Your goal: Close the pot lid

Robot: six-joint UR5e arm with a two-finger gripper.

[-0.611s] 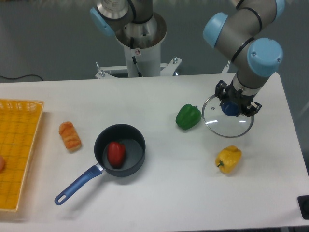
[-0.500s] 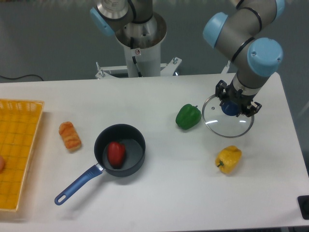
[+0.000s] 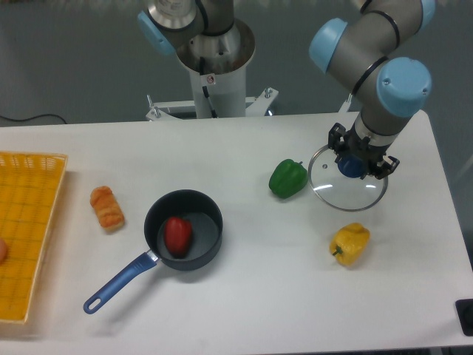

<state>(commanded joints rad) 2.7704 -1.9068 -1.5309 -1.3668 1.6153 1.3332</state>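
Observation:
The pot [image 3: 184, 229], a dark navy saucepan with a long blue handle [image 3: 118, 283], stands open at centre-left with a red pepper [image 3: 177, 235] inside it. The lid [image 3: 347, 186], a glass disc with a silver rim, is at the right side of the table. My gripper [image 3: 355, 163] points down over the lid's centre, and its fingers close on the blue knob from both sides. The lid lies well to the right of the pot, with a green pepper between them.
A green pepper [image 3: 287, 178] lies just left of the lid and a yellow pepper [image 3: 349, 244] just in front of it. An orange bread roll [image 3: 106, 207] sits left of the pot. A yellow basket [image 3: 29, 222] occupies the far left edge.
The arm and the lid have shifted very slightly to the left together. Nothing else has moved.

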